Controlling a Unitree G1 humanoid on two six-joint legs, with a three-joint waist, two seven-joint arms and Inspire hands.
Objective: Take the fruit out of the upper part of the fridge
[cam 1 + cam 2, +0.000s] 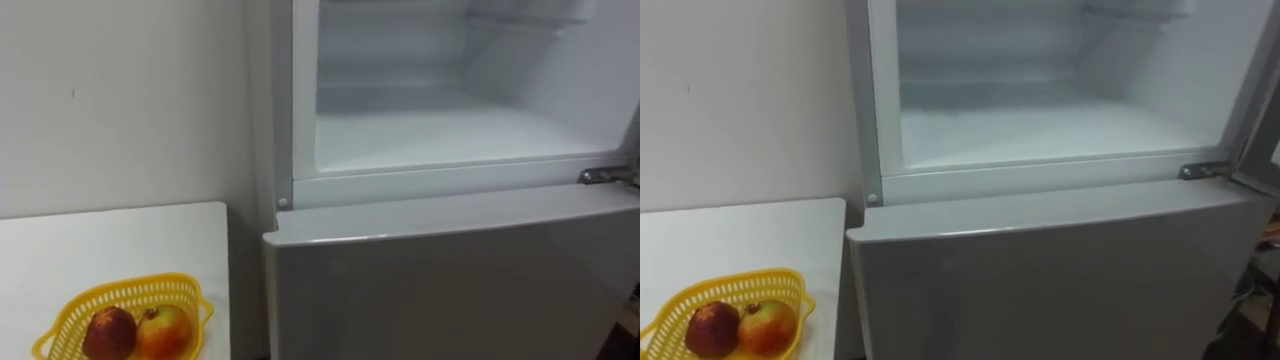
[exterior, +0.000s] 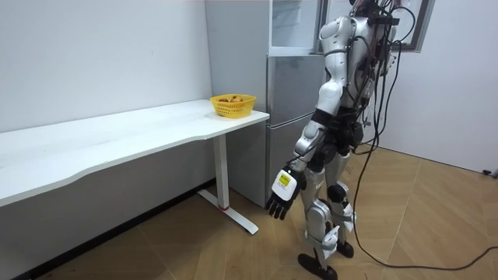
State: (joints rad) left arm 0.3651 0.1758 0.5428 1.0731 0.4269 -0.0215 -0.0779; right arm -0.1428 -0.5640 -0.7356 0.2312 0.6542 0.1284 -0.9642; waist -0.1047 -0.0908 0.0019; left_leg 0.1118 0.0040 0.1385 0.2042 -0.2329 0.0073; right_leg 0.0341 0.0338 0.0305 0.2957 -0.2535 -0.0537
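The fridge's upper compartment (image 1: 450, 135) stands open right in front of me. Its white floor and back wall are bare, and I see no item inside. A metal hinge (image 1: 605, 175) shows at its lower right corner. Below it the lower fridge door (image 1: 450, 280) is closed. In the room view I stand upright facing the fridge (image 2: 292, 85). My left hand (image 2: 282, 190) hangs beside my thigh with relaxed fingers and holds nothing.
A white table (image 1: 110, 245) adjoins the fridge on my left, against the wall. Near its corner sits a yellow basket (image 1: 125, 295) holding a dark red fruit (image 1: 110, 333) and a yellow-red apple (image 1: 165, 330). The floor around me is wood.
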